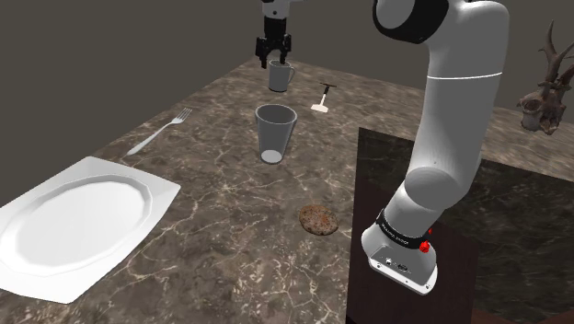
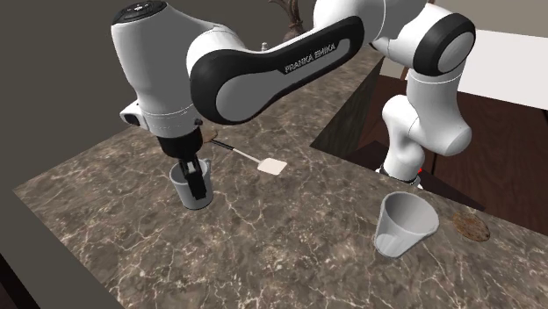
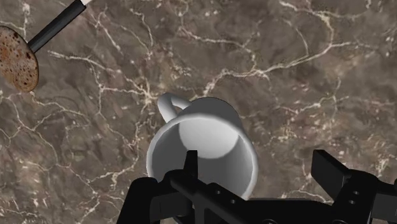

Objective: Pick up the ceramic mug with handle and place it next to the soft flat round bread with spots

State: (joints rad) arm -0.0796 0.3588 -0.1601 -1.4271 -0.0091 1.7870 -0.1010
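One mug [image 1: 281,77], one handleless cup [image 1: 275,132], one fork [image 1: 164,132], one plate [image 1: 78,221]. Gripper [image 1: 273,61] jaws apart astride the mug's wall, gripping nothing.

Mug [image 1: 281,75] sits under my gripper [image 1: 273,57], fingers apart, one inside rim. Grey cup [image 1: 275,132] stands away from mug and flatbread [image 1: 318,219], not blocking straight path. Tool [image 1: 322,99] lies near mug. Plate [image 1: 74,221] and fork [image 1: 161,132] well apart from mug. Bare countertop [image 1: 212,184] beyond cup from mug.
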